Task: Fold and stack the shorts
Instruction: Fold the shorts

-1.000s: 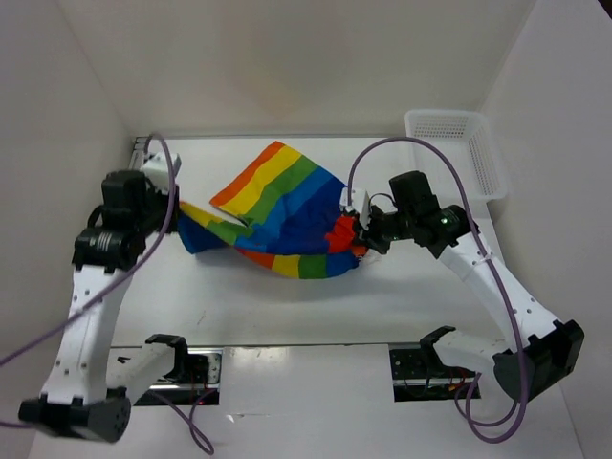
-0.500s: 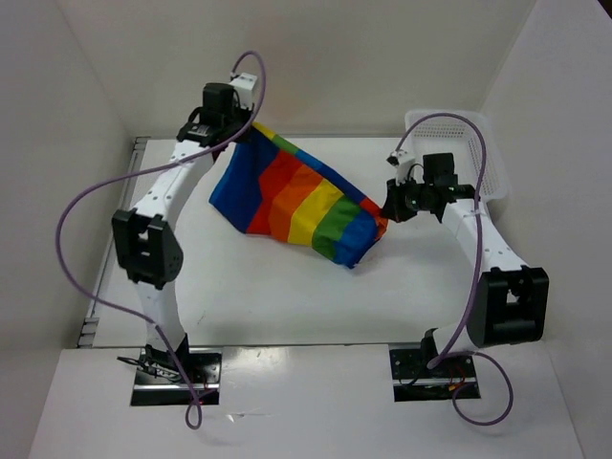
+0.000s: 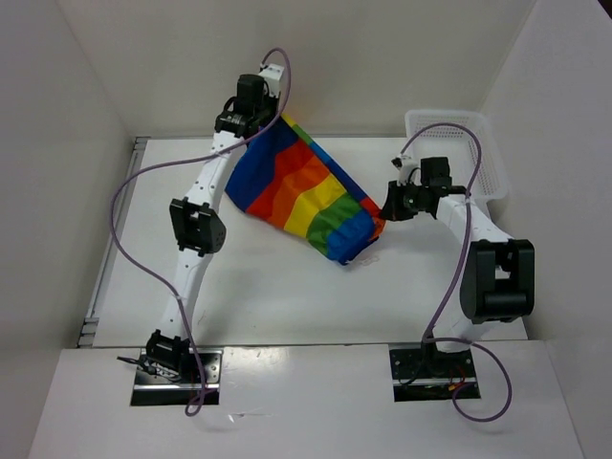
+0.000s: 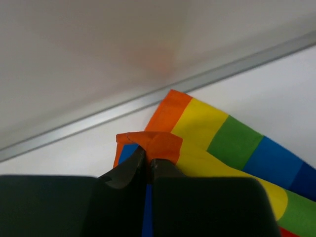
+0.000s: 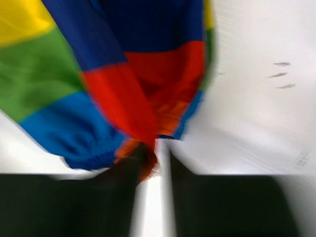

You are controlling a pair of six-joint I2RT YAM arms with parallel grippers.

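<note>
The rainbow-striped shorts (image 3: 301, 191) hang stretched as a slanting band between my two grippers, above the back half of the table. My left gripper (image 3: 275, 122) is far back by the rear wall. In the left wrist view it (image 4: 148, 159) is shut on an orange corner of the shorts (image 4: 222, 138). My right gripper (image 3: 385, 212) holds the lower right end. The right wrist view is blurred: red and orange gathered cloth of the shorts (image 5: 98, 64) bunches at the gripper (image 5: 159, 153), with only a thin slit between the fingers.
A white mesh basket (image 3: 459, 143) stands at the back right corner, just behind the right arm. White walls close in the table (image 3: 239, 287) at the back and both sides. A metal rail (image 4: 98, 121) runs along the rear edge.
My left arm has swung from the table's left side up to the back wall, taking its corner of the shorts along. The crumpled cloth now hangs spread out. The right gripper has shifted slightly right.
</note>
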